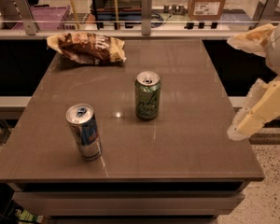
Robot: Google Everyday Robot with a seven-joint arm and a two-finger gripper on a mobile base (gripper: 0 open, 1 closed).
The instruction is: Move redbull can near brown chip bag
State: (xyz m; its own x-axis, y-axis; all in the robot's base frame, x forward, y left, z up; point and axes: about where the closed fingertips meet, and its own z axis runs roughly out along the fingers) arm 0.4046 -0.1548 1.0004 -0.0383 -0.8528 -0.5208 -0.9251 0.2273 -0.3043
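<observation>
Camera view, first question: what does the redbull can (84,132) look like?

— Slim and tall, with a silver body, blue and red markings on its side and a silver top with the tab showing.

— Can any writing on it be read?

— No, the markings show as patches of colour and no word comes out. The green can (147,95) carries dark script lettering that I cannot make out, and the brown chip bag (86,47) has white lettering broken up by its wrinkles.

— Which way does the redbull can point?

— It stands upright, long axis vertical, top facing up.

— Where is it?

— On the front-left part of the brown surface (191,139), not far from the front edge. The green can, also upright, stands near the middle, behind it and to its right, apart from it. The brown chip bag lies flat at the back-left corner, well apart from the redbull can.

— And the end effector (252,118)?

— It hangs off the right edge of the surface, pale cream, touching nothing and well apart from the redbull can. It is released.
</observation>
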